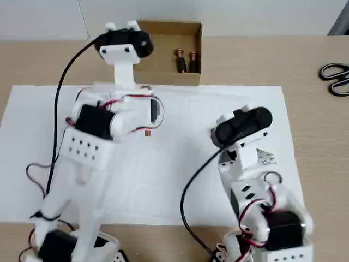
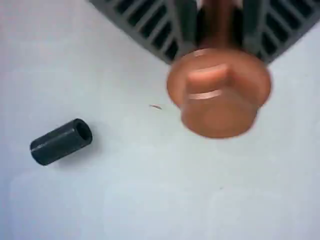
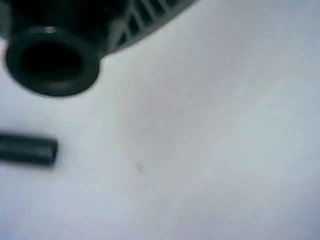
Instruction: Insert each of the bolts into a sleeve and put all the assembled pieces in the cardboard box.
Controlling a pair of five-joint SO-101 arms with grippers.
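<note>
Two assembled pieces [image 1: 186, 61] sit in the box [image 1: 166, 27]; left jaws clench a bolt [image 2: 218, 92], right jaws a sleeve [image 3: 51, 62], a spare sleeve [image 2: 61, 141] lies loose.

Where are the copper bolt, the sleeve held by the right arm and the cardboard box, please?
copper bolt [image 2: 218, 95], left wrist view, its head.
held sleeve [image 3: 52, 89], right wrist view, its open rim.
cardboard box [image 1: 174, 79], high view, its front wall.

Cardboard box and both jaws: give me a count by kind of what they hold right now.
Assembled pieces in the cardboard box: 2
Copper bolt in the left jaws: 1
Black sleeve in the right jaws: 1
Total: 4
</note>
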